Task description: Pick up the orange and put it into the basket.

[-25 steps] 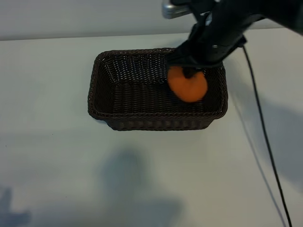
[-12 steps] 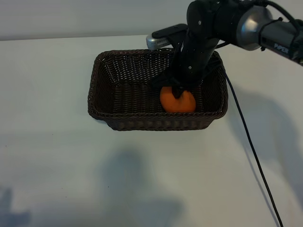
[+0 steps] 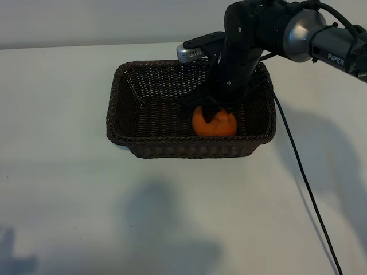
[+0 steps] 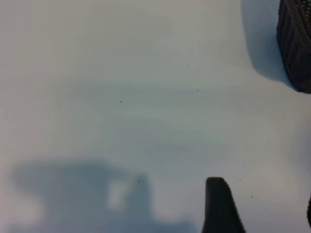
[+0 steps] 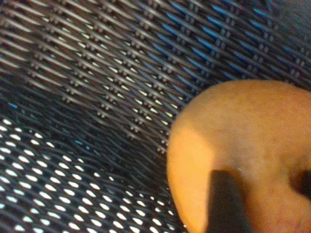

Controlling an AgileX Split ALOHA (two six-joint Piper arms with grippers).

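Woven wicker basket [image 3: 149, 109]; orange [image 3: 213, 124] seemingly matt.

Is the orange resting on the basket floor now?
Touching. In the exterior view the orange sits low inside the basket, at its near wall; the right wrist view shows the weave right against it.

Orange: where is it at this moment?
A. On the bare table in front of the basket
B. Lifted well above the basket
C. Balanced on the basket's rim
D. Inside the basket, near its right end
D: in the exterior view the orange sits down inside the basket, toward its right end, with the right tool right over it; the right wrist view shows woven basket around it.
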